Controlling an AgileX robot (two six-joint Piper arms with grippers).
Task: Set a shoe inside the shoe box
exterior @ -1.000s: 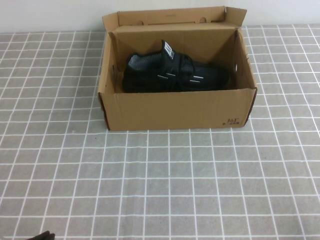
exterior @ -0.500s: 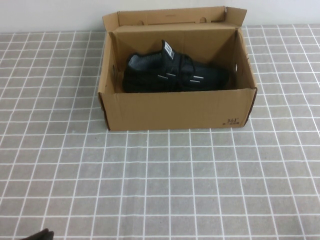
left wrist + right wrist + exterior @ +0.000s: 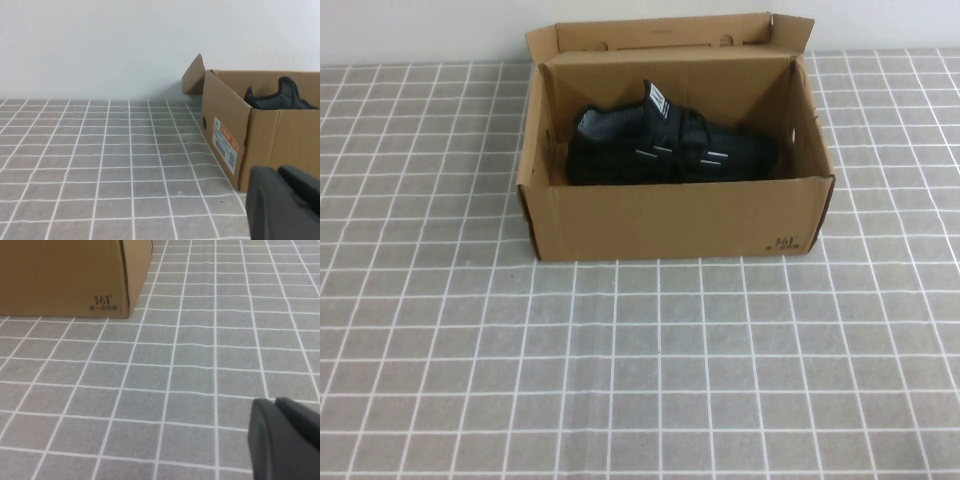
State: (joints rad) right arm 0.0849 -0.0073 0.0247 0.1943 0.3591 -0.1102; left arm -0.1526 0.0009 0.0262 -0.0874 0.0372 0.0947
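The black shoe [image 3: 665, 150] lies on its sole inside the open brown shoe box [image 3: 670, 222] at the far middle of the table, toe to the right, white tongue label up. Neither gripper shows in the high view. In the left wrist view my left gripper [image 3: 278, 171] is shut and empty, high over the tiles, well clear of the box's left end [image 3: 225, 135]; the shoe's heel [image 3: 280, 95] peeks over the rim. In the right wrist view my right gripper [image 3: 275, 401] is shut and empty over the tiles, short of the box's front right corner [image 3: 65, 280].
The grey tiled tablecloth [image 3: 650, 370] spreads in front of the box and to both sides. A white wall [image 3: 100, 45] stands behind the table. The box's rear flap [image 3: 660, 32] stands upright.
The dark tip of my left gripper at the high view's bottom left edge has slid out of view. The box and shoe have not moved.
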